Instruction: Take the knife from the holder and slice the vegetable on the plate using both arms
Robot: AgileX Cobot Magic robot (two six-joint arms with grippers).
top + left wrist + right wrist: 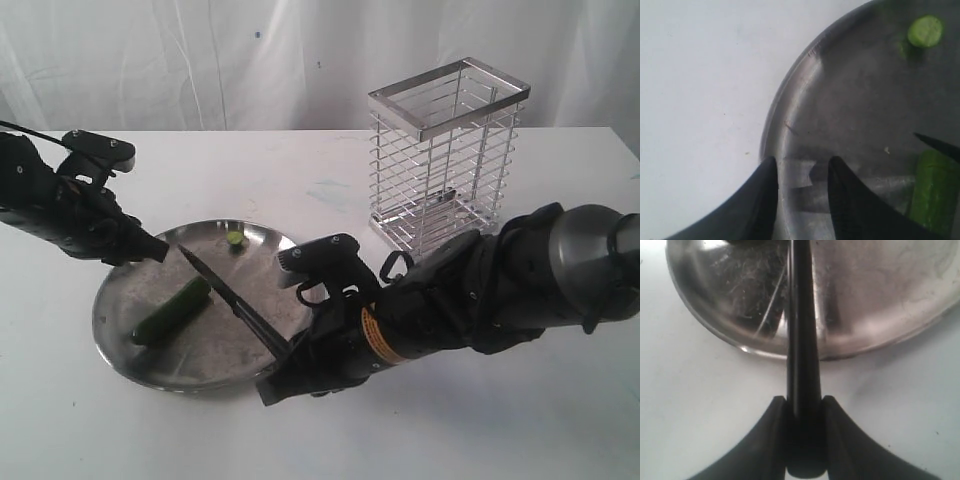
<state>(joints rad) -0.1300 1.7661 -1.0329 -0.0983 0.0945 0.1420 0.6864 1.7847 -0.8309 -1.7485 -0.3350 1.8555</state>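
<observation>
**A:** In the exterior view, how does the knife (pixel 232 298) look?

**B:** It is long, slim and dark, with a pointed blade. It slants across the plate (pixel 205 355), with the tip toward the plate's far side and the handle at the plate's near rim. The blade passes right by one end of the vegetable (pixel 172 310), a glossy dark green stick lying on the plate. I cannot tell whether they touch. A pale cut piece (pixel 235 238) sits near the plate's far rim. The holder (pixel 445 160) stands well apart from the plate on the white surface (pixel 150 440).

**A:** And the arms?

**B:** The right claw (pixel 283 362) lies low at the plate's near rim. The left claw (pixel 150 248) angles down at the plate's left rim.

**A:** What about the left wrist view?

**B:** The left claw (pixel 800 167) has its fingers apart with nothing between them, just inside the plate's (pixel 840 100) rim. The knife tip (pixel 940 145) sits over the vegetable's (pixel 935 185) end.

**A:** And the right wrist view?

**B:** The right claw (pixel 804 402) is clamped on the knife's (pixel 802 340) black handle, just outside the plate's (pixel 880 300) rim. The knife runs from there in over the plate.
</observation>
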